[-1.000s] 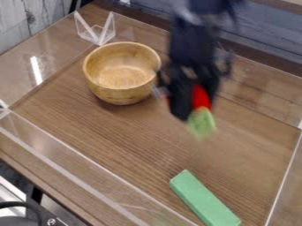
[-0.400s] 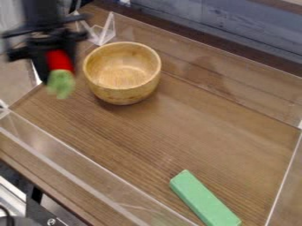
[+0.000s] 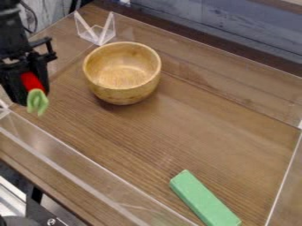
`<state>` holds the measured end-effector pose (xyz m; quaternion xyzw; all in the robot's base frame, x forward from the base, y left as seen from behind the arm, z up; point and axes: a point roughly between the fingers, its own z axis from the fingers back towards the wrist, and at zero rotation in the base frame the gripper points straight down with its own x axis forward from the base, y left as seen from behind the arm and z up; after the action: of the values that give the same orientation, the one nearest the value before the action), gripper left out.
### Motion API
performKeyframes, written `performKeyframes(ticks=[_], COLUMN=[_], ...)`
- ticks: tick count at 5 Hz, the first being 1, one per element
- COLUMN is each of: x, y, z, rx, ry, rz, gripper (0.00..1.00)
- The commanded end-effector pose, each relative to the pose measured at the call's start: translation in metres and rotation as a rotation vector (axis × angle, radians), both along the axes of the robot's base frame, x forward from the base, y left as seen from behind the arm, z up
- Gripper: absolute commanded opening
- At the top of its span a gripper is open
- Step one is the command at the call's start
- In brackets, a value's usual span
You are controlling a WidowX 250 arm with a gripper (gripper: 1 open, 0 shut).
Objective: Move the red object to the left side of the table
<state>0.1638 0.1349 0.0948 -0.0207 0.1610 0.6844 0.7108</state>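
One slow lowering should serve the red toy fruit (image 3: 32, 83), pinched in the closed gripper (image 3: 32, 71) at the table's (image 3: 177, 141) left edge, before the fingers part.

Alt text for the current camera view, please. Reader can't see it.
Robot gripper holds a red toy fruit with a light green tuft at the left side of a brown wood-grain table. A round wooden bowl sits to its right; a flat green rectangular block lies near the bottom edge.
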Motion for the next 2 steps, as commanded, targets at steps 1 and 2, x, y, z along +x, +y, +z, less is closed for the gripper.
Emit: performKeyframes(ticks=[1,2], x=[0.0095,0.0153], y=[-0.0057,-0.0104], z=[0.0015,-0.0078], rx=[0.020,0.022], ry=[-0.007,0.005], rz=[-0.017,-0.018], gripper=[0.00,0.00])
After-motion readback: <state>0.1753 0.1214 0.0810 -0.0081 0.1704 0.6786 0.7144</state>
